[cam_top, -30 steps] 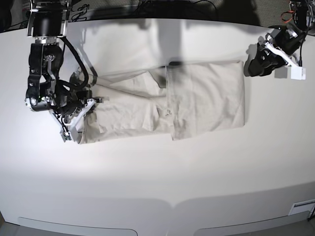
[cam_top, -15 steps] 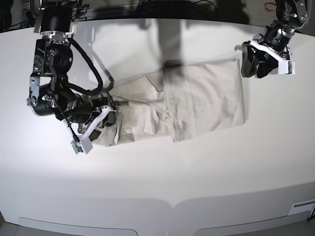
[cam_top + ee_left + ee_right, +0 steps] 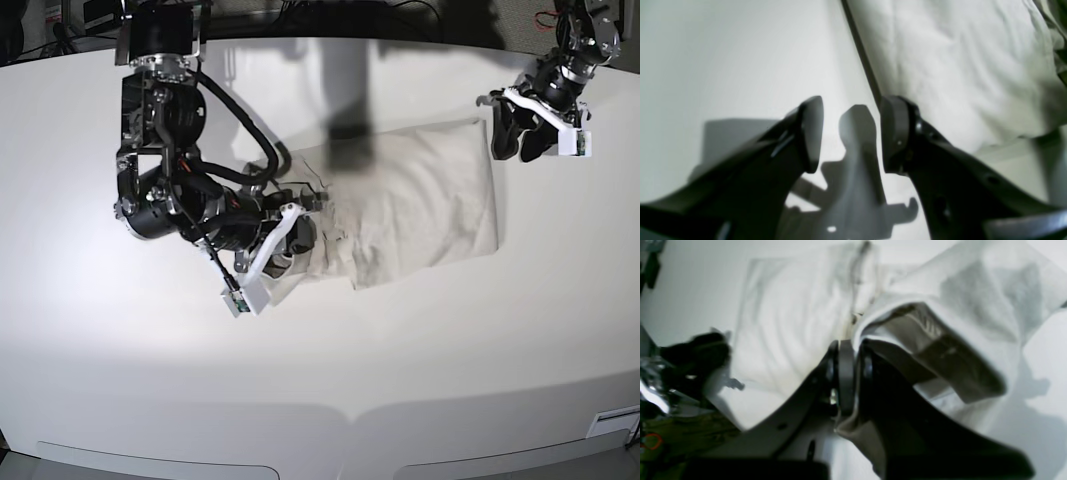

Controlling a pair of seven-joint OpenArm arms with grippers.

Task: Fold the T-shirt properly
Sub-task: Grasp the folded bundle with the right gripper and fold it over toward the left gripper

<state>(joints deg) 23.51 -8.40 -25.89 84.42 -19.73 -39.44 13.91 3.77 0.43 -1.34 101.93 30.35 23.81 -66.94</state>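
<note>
- Right gripper (image 3: 850,373) is clamped on a fold of the T-shirt (image 3: 420,205), its two black fingers (image 3: 845,380) pressed together with pale cloth pinched between them; in the base view this gripper (image 3: 300,215) sits over the shirt's left end, and its arm (image 3: 160,150) hides part of the bunched fabric there.
- Left gripper (image 3: 850,133) hangs with its jaws part open and nothing between them — only the white table (image 3: 723,50) and the gripper's own shadow show in the gap. In the base view it (image 3: 515,135) stands just off the shirt's upper right corner, not touching it.
- No brand, label or writing can be read on the shirt in any view; the wrist pictures are blurred.
- Around the shirt lies bare white tabletop (image 3: 400,380); dark cables and equipment run along the far edge.
- Shirt lies near the middle of the table, towards the far side, its long axis running left to right — the right part flat and squared, the left part lifted and rumpled.
</note>
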